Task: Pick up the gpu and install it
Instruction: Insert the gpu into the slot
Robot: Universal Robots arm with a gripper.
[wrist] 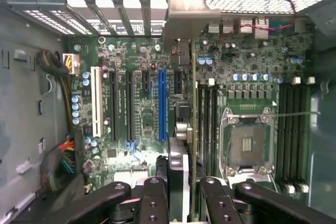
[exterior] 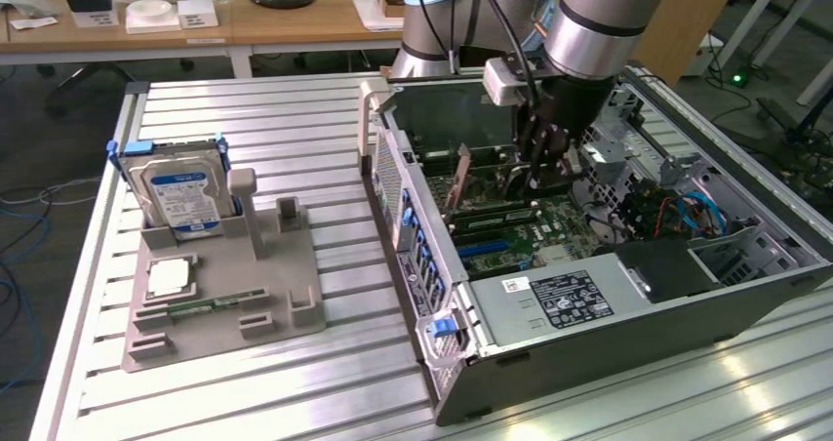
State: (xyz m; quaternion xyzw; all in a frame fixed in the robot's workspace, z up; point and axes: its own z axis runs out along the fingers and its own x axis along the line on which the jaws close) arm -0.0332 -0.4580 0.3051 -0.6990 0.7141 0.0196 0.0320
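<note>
Start well off from the jaws, toward the exterior view's left. There a grey fixture lies on the slatted desk. On it 1 hard drive stands upright in a holder and 1 square chip lies flat.

Between that fixture and the jaws you have the open computer case, its motherboard facing up. The arm reaches down into the case. The jaws are partly closed on the gpu.

In the wrist view the gpu stands on edge with 1 black finger against each face. From the jaws it runs out toward the rear slot openings, ending in its metal bracket.

Under the jaws lies the board. The blue slot is just beside the card on 1 side and the empty processor socket is on the other.

You probably cannot tell from here whether the card's lower edge touches a slot.
</note>
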